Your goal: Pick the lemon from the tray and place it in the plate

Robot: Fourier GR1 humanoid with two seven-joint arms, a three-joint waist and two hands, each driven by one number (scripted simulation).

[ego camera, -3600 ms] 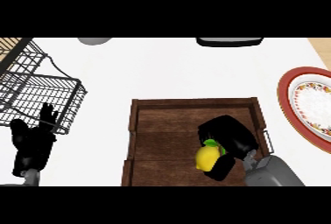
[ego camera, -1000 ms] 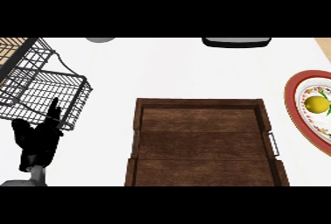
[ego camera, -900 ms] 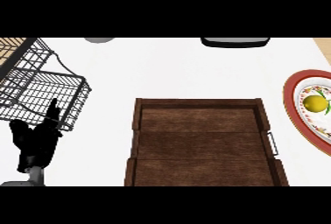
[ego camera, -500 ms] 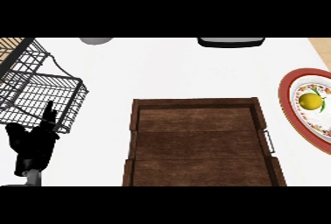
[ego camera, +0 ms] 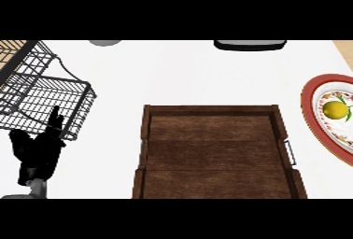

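The lemon [ego camera: 335, 109] now sits in the plate [ego camera: 312, 122], the tray [ego camera: 215, 156] bare; my right hand has left view, left hand [ego camera: 40, 147] resting open: job done.

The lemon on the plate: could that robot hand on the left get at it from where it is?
Probably not easily: the left robot hand rests at the far left beside the wire basket, with the whole tray between it and the lemon.

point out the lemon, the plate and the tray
lemon [ego camera: 335, 110], head view, middle of the fruit
plate [ego camera: 308, 103], head view, red rim at its left edge
tray [ego camera: 214, 109], head view, far wooden wall
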